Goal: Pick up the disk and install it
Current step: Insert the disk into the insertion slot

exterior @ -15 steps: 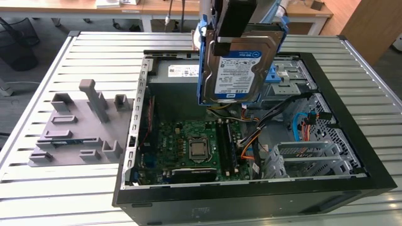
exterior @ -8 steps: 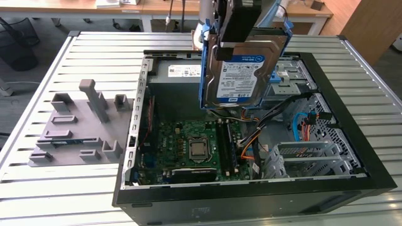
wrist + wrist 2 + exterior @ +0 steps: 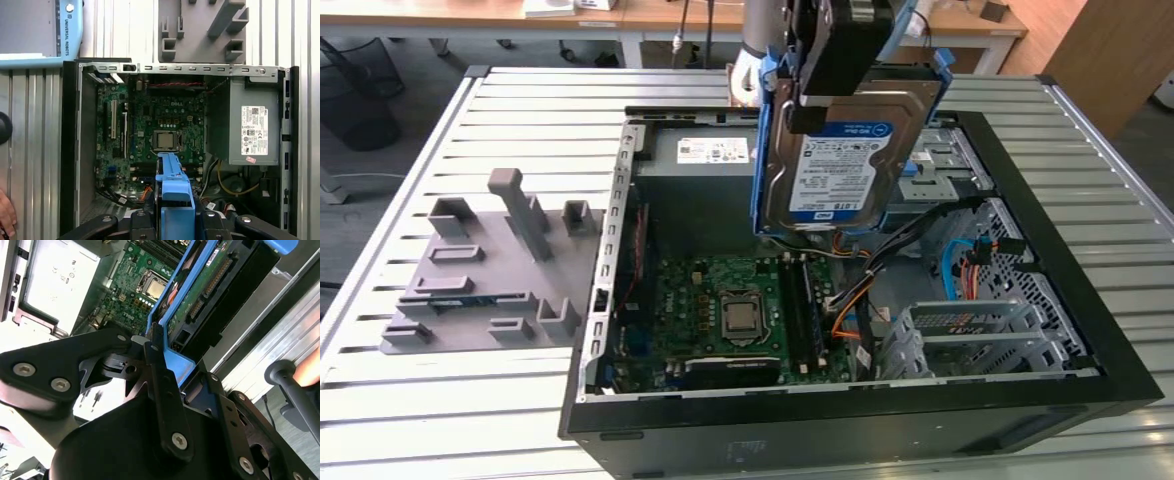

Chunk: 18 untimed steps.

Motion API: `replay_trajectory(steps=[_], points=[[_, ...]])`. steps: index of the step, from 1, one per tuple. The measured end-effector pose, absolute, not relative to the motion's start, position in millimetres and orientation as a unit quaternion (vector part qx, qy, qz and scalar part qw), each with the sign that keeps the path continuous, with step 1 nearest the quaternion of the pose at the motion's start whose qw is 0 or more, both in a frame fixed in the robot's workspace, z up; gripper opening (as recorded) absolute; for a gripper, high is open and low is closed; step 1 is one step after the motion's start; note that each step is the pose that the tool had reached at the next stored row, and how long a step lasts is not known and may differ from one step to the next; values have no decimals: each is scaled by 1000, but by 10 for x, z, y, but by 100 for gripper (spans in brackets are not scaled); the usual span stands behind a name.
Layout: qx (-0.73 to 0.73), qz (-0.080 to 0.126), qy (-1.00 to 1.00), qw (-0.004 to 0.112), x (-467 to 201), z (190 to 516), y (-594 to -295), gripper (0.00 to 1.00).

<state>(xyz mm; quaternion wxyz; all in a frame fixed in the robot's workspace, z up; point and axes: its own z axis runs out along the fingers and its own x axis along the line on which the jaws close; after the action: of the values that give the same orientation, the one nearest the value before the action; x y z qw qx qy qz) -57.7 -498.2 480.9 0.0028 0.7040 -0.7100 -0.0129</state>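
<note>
Second wrist view: the end effector is clamped tight on the blue bracket that frames the disk; nothing else is in its grasp. The disk's circuit-board side faces this camera. In the exterior view the disk hangs on edge, label outward, over the interior of the open computer case. Whether its lower edge is below the case rim cannot be told.

Directly beneath lie the motherboard and its processor socket. Beside them, toward the exterior view's right, orange cables run across to the drive cage.

Likely hazards:
- The hold is on the plastic bracket, not the metal body. If the bracket flexes or slips, the disk would probably fall onto the exposed board.
- Loose cables near the cage could catch a bracket corner and skew the disk.
- A tilted approach could jam the bracket against the cage walls.

Farther out, on the slatted bench, stands a grey fixture, right beside the case. In the first wrist view a hand rests at the bench edge, near enough to be at risk from a wide arm motion.
</note>
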Motion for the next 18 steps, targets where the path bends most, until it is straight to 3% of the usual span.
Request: replay_trajectory(steps=[18], points=[[704, -12, -710, 2, -479, 4764, -5293, 36]])
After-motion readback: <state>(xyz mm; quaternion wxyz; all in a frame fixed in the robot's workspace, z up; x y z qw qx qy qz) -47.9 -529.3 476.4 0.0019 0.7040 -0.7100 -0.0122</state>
